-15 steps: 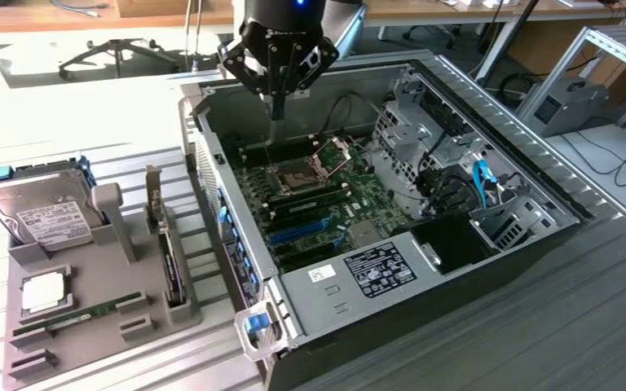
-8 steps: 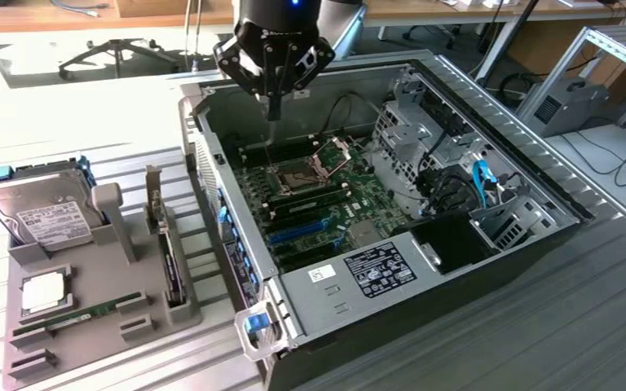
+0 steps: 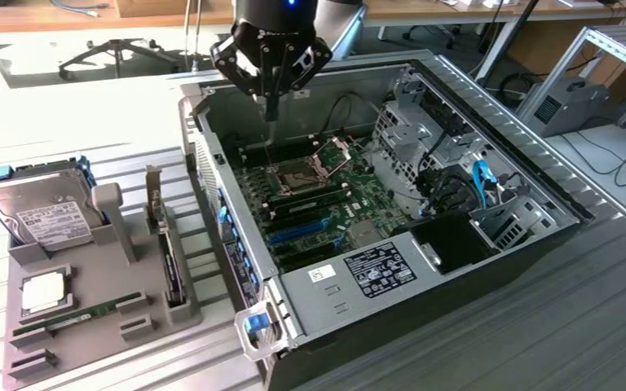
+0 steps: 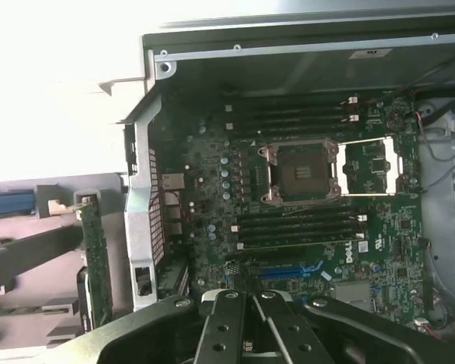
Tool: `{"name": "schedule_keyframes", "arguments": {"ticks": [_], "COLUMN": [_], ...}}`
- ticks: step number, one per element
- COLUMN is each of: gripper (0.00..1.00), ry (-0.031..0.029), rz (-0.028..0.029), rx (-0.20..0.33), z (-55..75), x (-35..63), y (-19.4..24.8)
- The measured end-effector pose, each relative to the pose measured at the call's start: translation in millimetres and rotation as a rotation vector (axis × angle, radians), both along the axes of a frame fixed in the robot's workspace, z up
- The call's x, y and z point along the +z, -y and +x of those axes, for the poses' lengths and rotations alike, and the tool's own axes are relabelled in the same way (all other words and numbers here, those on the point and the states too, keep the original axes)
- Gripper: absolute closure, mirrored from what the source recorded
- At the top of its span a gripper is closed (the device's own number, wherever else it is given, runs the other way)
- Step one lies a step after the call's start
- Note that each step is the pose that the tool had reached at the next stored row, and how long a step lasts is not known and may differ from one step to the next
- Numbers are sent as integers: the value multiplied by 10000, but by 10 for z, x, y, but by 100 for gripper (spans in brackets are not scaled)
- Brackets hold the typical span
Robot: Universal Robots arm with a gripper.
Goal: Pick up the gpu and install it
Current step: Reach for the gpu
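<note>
The gpu (image 3: 169, 252) stands on edge in a grey holder (image 3: 107, 330) at the exterior view's left, beside the open computer case (image 3: 531, 175). In the wrist view the gpu (image 4: 97, 262) shows edge-on, outside the case's rear wall. My gripper (image 3: 273, 110) hangs above the far end of the case, over the motherboard (image 3: 329, 208), well away from the gpu. Its fingers (image 4: 226, 322) are shut together with nothing between them. A blue card slot (image 4: 284, 271) lies on the motherboard (image 4: 212, 220) just ahead of the fingers.
The holder also carries a silver hard drive (image 3: 41, 213), a small square chip (image 3: 43, 292) and a green RAM stick (image 3: 74, 316). Inside the case, the processor socket (image 3: 297, 173) has its frame flipped open, with drive cages and cables (image 3: 460, 183) to the exterior view's right.
</note>
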State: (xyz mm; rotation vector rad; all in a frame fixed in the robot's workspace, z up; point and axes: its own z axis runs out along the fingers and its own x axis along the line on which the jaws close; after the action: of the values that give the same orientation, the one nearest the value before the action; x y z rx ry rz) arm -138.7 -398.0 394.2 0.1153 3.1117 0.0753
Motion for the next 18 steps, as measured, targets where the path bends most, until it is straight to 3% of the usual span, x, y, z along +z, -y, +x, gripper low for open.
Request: {"name": "schedule_keyframes", "arguments": {"ticks": [18], "gripper": [89], "ry": [0], "rz": [0], "rx": [-1], "z": [-80], "x": [0], "y": [0]}}
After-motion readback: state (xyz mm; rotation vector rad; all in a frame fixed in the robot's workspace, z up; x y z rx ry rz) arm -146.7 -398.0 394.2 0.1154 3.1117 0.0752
